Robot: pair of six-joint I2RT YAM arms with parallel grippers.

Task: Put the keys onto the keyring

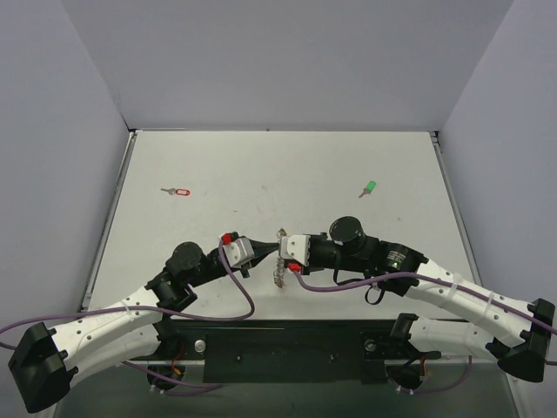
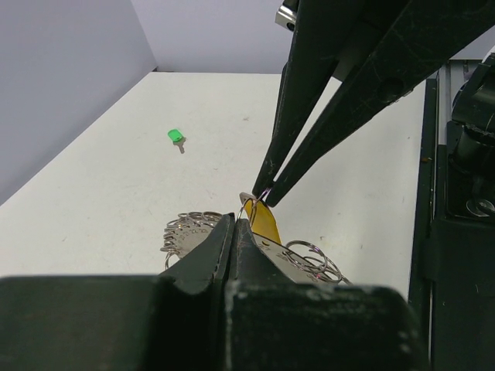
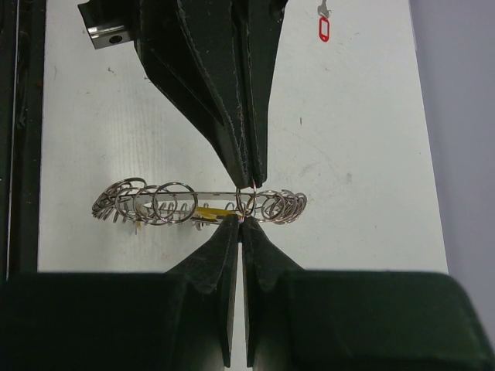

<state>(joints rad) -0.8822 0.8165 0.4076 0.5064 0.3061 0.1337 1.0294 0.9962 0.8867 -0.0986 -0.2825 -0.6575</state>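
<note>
Where the two arms meet near the 6 o'clock edge of the counter (image 1: 287,165), both pincers pinch at one spot. Starting at the left, a red key (image 1: 182,192) lies flat at about 10 o'clock, well apart from everything else.

Next, the left pincer (image 2: 236,226) is clenched tight, its tips seemingly on the thin wire of the keyring (image 3: 166,202). The keyring is tilted up between the arms, its rim crowded with small loose loops. A yellow key (image 3: 207,210) sits just beside the tips, against the wire; whether it is threaded on cannot be told. The right pincer (image 3: 241,222) is likewise clenched on the same wire, almost tip to tip with the left.

Farthest right, a green key (image 1: 370,186) lies at about 2 o'clock.

The keyring probably handles as light, stiff, springy and slick, so a firm nip on bare wire between loops seems wisest. The keys look tiny, hard and light. Gripping the edge of the plastic head, leaving its hole free, should suit best.
</note>
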